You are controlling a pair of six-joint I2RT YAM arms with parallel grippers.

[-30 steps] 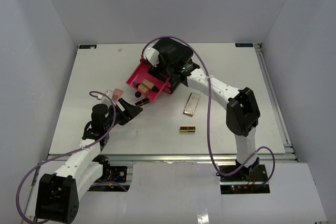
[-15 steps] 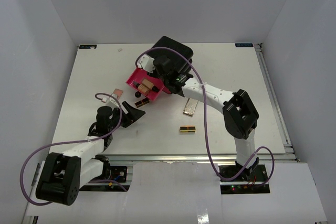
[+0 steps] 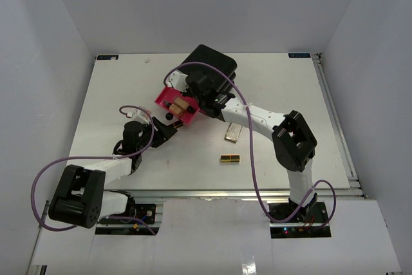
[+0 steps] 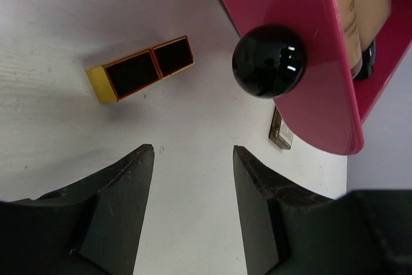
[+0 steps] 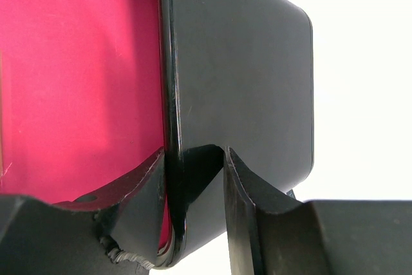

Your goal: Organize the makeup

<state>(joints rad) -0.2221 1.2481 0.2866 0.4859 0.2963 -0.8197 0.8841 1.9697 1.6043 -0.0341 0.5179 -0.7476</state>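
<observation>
While hovering low over the worktop (image 3: 116, 94), spreads left claw (image 4: 192, 152) open and empty, facing the black knob (image 4: 268, 61) of the pink drawer (image 3: 162, 100). Shows tan bottles (image 3: 181, 104) lying in that drawer, pulled out at 7 o'clock of the black box (image 3: 212, 66). Sets right claw (image 5: 193, 152) astride the box's edge; cannot tell whether clamped. Shows palette (image 3: 234, 132) at 4 o'clock of the drawer, lipstick (image 3: 230, 158) at 6 o'clock of the palette.

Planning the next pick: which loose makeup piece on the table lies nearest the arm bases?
The black-and-gold lipstick tube, lying flat closest to the near edge; the beige palette lies farther back.
</observation>
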